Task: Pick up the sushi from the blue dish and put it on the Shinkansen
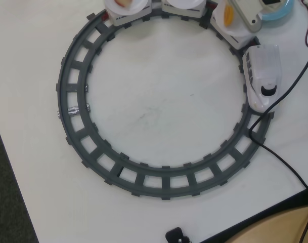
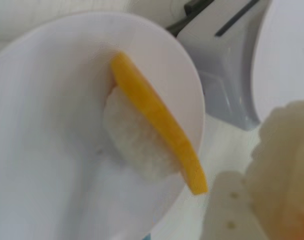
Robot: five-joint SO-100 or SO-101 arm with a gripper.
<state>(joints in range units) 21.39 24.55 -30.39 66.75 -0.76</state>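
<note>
1. My arm (image 1: pixel 250 12) reaches in low over the car right behind the engine, beside the blue dish (image 1: pixel 284 12).
2. The sushi (image 2: pixel 286 165), blurred, lies against my finger (image 2: pixel 231 210); I cannot tell whether my jaws clamp it.
3. Just beyond the jaws, a yellow piece (image 2: pixel 156 130) lies on a plate (image 2: pixel 52 125).

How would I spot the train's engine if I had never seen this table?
In the overhead view, find the grey ring track that fills the white table. Follow its right-hand curve to the white Shinkansen, nose pointing down the picture. Unlike the plate-topped cars behind it along the top, it carries no plate and has a rounded nose with a black windscreen.
</note>
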